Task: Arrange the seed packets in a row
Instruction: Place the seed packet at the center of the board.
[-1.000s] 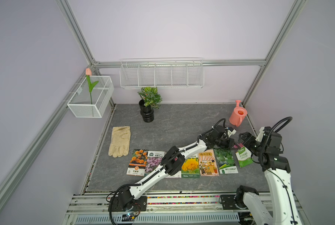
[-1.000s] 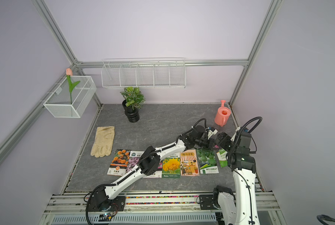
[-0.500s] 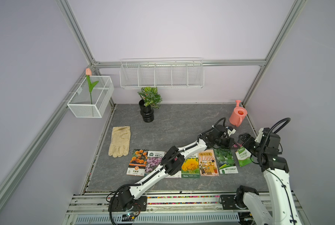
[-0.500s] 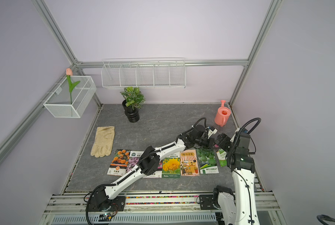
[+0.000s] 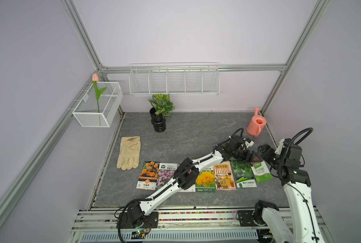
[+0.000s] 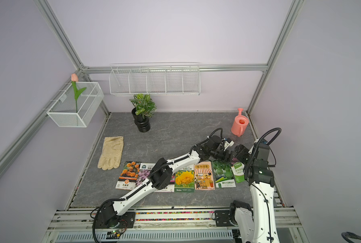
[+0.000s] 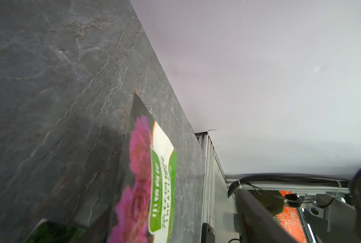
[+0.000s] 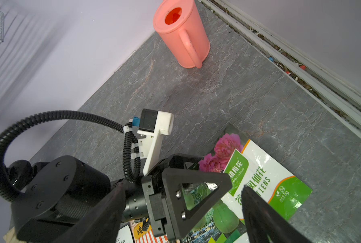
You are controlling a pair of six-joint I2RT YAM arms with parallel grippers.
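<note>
In both top views, the step in hand is judged to be squaring the end packet. A glossy green-and-white film packet with pink flowers (image 5: 261, 172) lies flat at the right end of the row of printed seed packets (image 5: 204, 178). It is tilted, with its edge against the green gourd packet (image 5: 243, 173). The left gripper (image 5: 250, 156) hovers at its far corner, close to the right gripper (image 5: 261, 151), so a clash between them is to be avoided.

In the left wrist view, the packet is seen thin and flat on the smooth, veined grey stone tabletop (image 7: 49, 84). Sliding is therefore advised over pinching.

In the right wrist view, both pincers are seen with jaws apart and nothing held.
</note>
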